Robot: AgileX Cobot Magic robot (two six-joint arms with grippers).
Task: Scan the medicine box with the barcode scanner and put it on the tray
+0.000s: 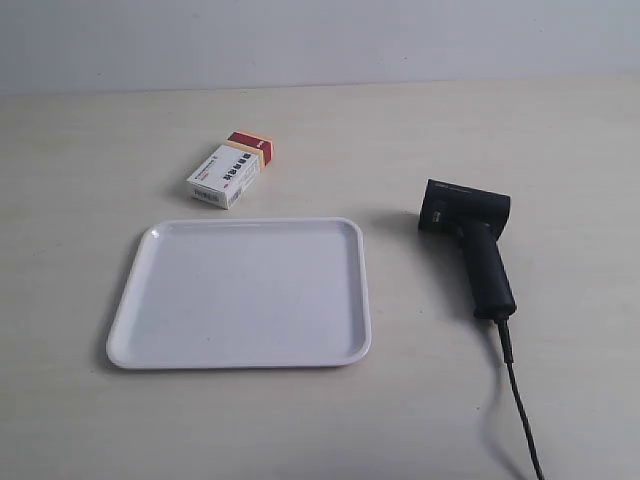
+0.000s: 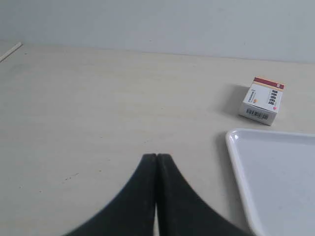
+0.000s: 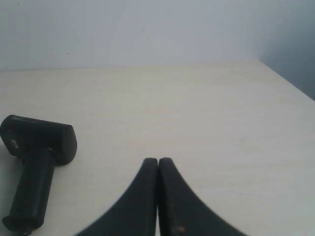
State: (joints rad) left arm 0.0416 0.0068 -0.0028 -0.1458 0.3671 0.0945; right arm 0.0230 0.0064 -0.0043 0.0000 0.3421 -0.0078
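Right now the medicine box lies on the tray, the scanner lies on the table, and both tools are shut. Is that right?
No. The medicine box lies on the table, next to the tray, not on it; the exterior view shows this. The scanner is on the table, and the left tool and right tool are shut.

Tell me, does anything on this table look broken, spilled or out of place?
Nothing stands out. The medicine box lies intact beside the tray, turned slightly askew to it; the barcode scanner rests on its side, cable trailing away.

medicine box point(image 1: 231, 173) behind tray point(image 1: 240, 350), barcode scanner point(image 1: 472, 240) right of tray
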